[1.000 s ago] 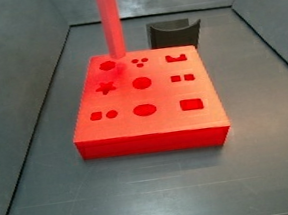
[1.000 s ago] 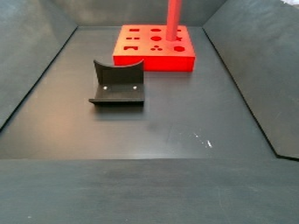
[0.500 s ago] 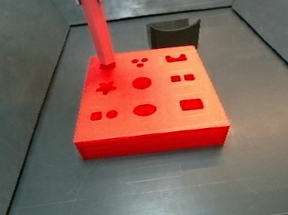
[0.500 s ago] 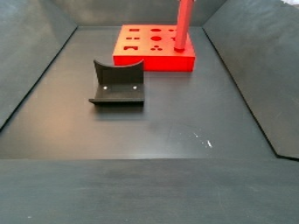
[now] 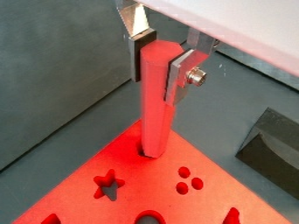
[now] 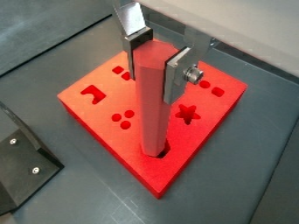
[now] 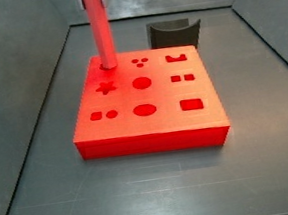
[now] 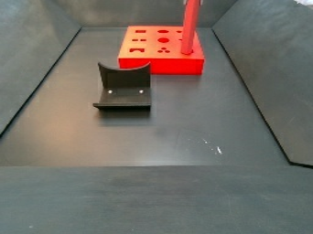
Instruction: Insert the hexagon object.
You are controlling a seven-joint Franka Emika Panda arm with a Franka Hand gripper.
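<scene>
The hexagon object (image 5: 156, 105), a long salmon-red rod, stands upright with its lower end just over the edge of a hole near a back corner of the flat red block (image 7: 146, 97). It shows in both side views (image 7: 98, 30) (image 8: 191, 27) and in both wrist views (image 6: 149, 105). My gripper (image 5: 158, 59) is shut on the rod's upper end, its silver fingers (image 6: 177, 70) pressed on two opposite faces. In both side views most of the gripper lies above the frame's edge.
The red block (image 8: 159, 50) has several shaped holes, among them a star (image 6: 186, 112) and a three-dot group (image 5: 187, 181). The dark fixture stands on the grey floor (image 8: 124, 88) (image 7: 173, 32). Sloped grey walls ring the floor.
The rod moved a short way over the block to the back corner hole one second ago to half a second ago. Since then it has hardly moved.
</scene>
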